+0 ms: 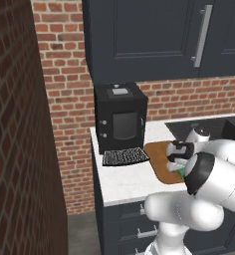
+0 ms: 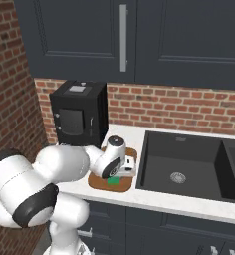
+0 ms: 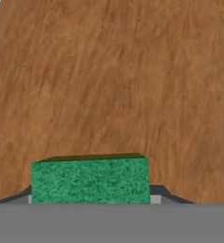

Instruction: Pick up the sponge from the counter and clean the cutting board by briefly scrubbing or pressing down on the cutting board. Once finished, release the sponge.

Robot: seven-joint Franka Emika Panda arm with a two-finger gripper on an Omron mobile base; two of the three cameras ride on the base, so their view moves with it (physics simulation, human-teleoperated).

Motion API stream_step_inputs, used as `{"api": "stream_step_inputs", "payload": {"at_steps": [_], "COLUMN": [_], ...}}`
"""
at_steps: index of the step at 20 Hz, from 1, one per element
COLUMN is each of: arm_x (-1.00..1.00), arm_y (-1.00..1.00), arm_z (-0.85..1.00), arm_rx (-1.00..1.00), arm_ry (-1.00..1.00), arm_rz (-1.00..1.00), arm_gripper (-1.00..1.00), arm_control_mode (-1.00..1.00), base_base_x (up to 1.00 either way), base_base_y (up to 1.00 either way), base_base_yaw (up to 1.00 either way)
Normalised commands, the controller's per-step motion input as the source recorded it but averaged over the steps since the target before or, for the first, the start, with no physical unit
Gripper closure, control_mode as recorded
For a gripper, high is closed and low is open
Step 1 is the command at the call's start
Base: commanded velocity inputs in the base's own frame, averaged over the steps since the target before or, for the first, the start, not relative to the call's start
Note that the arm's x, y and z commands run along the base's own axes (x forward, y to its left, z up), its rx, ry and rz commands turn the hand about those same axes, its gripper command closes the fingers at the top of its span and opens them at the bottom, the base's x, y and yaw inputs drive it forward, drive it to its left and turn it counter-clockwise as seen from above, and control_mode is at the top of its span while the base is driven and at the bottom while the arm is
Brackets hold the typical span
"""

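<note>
Sponge [image 3: 90, 179] sat green face showing, clamped in the pincer [image 3: 92, 199], pressed down on the wooden cutting board [image 3: 114, 80]. Board lay on the white table [image 1: 120, 183], just right of the black ribbed mat [image 1: 123, 157], left of the dark sink [image 2: 181, 172]. Black oven [image 1: 120, 118] stood behind the mat.

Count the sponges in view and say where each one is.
1. The sponge sits between the tips of the gripper, low over the cutting board. Others could be hidden behind the arm.
</note>
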Motion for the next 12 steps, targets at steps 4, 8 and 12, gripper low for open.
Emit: {"api": "stream_step_inputs", "payload": {"at_steps": [4, 8, 12], "arm_x": [-0.22, 0.25, 0.71], "arm_y": [-0.13, -0.36, -0.3], "arm_z": [0.0, 0.0, 0.0], "arm_rx": [0.02, 0.04, 0.05], "arm_ry": [0.07, 0.05, 0.0], "arm_rz": [0.0, 0.0, 0.0], "arm_gripper": [1.0, 1.0, 1.0], "arm_control_mode": [-1.0, -1.0, -1.0], "base_base_x": [0.0, 0.0, 0.0], "base_base_y": [0.0, 0.0, 0.0], "base_base_yaw": [0.0, 0.0, 0.0]}}
